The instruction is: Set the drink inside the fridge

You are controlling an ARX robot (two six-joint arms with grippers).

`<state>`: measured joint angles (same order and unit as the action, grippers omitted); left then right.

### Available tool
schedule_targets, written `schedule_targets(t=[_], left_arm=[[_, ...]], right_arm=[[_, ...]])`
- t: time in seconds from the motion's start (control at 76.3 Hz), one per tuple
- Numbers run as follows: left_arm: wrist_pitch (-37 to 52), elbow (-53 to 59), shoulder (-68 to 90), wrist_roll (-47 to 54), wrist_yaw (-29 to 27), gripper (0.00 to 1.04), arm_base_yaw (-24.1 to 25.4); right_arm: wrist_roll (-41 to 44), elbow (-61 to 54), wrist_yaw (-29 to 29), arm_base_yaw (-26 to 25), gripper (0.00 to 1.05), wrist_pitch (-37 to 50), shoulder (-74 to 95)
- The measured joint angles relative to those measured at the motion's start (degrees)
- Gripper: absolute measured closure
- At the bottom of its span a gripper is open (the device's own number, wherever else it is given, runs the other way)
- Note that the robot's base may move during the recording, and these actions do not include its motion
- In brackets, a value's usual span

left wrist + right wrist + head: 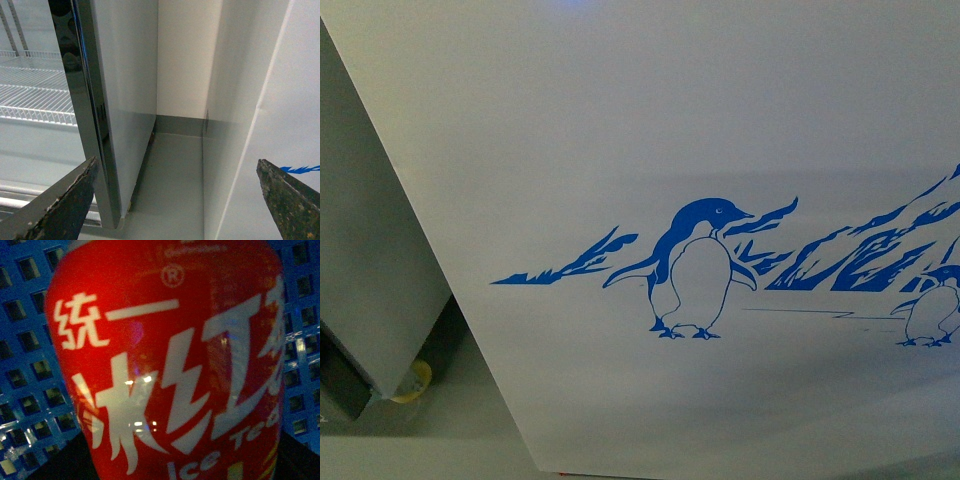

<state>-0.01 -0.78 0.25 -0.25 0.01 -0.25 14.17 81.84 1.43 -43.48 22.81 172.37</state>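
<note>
The fridge fills the front view as a white panel with a blue penguin and mountains; neither arm shows there. In the left wrist view its white wall stands beside one finger of my left gripper, which is open and holds nothing. The drink fills the right wrist view: a red label with white characters and the words ICE TEA. My right gripper is shut on it, with only dark finger edges showing at the lower corners. The cap is out of view.
A grey upright cabinet stands left of the fridge, with a yellow object at its foot. Its glass door frame and wire shelves show in the left wrist view. A narrow floor gap separates the two. A blue perforated surface lies behind the drink.
</note>
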Motion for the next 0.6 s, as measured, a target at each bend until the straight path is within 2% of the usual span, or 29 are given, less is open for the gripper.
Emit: schedule_targets(t=[0.144,0.223,0.433,0.603], left_arm=[[0.0,0.0,0.0,0.0,0.0,0.08,0.0],[0.0,0.0,0.0,0.0,0.0,0.08,0.0],[0.0,0.0,0.0,0.0,0.0,0.08,0.0],[0.0,0.0,0.0,0.0,0.0,0.08,0.0]], right_arm=[[-0.3,-2.8,-0.3,-0.2,0.58,0.6,-1.9],[-0.4,-5.8,-0.6,-0.8,0.65,1.7,-4.3],[0.2,-15.7,-3.5,-2.9,0.68,7.6,-16.6],[1.5,-25.5,-9.8,-4.7,0.68,11.6,-32.3]])
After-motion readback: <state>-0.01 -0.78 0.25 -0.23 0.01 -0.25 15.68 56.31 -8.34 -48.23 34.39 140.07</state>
